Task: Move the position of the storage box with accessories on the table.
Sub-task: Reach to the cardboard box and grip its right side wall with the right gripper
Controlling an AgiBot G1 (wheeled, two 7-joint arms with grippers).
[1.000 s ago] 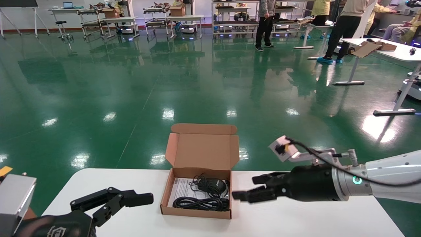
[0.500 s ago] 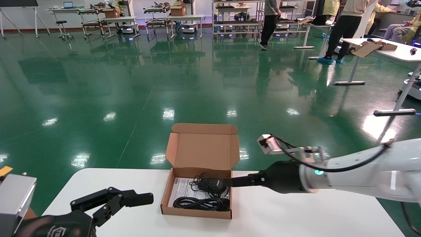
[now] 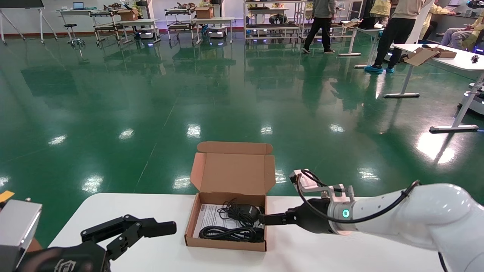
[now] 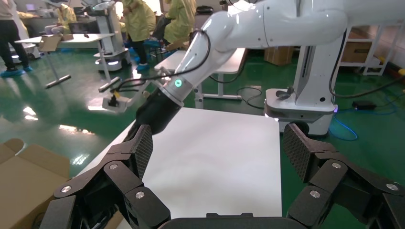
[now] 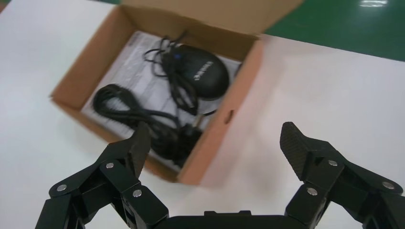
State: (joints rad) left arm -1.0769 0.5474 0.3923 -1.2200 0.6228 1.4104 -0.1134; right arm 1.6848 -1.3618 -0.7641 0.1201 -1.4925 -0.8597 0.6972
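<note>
A small brown corrugated-cardboard storage box [image 3: 227, 223] is seen at the lower centre of the head view, resting on the white desk [image 3: 340, 253] close to its far edge. Its hinged lid [image 3: 233, 168] is raised upright behind the tray, with side tabs folded forward. Inside the tray, a white printed sheet [image 3: 209, 218] is laid flat on the bottom; a black oval adapter [image 3: 247, 213] with a thin tangled lead is placed toward the lid side, and a thicker coiled black cable [image 3: 227, 233] lies toward the near wall.

The right claw [image 3: 266, 219] is positioned at the box's right wall, in the lower middle of the head view, with the white arm entering from the lower right of the frame. In the right wrist view, the claw [image 5: 217, 143] is shown wide open, its two fingers [image 5: 136, 145] spread to either side of that wall: one is placed over the tray above the coiled cable [image 5: 143, 119], the other over the bare desk [image 5: 325, 86] outside the box [image 5: 224, 129]. Nothing is held by it, and whether the wall is touched cannot be told.

The left claw [image 3: 151, 228] is held high at the lower left of the head view, above the desk and apart from the box. It is shown open and empty in the left wrist view [image 4: 217, 152], with its textured pads [image 4: 143, 148] set well apart.
</note>
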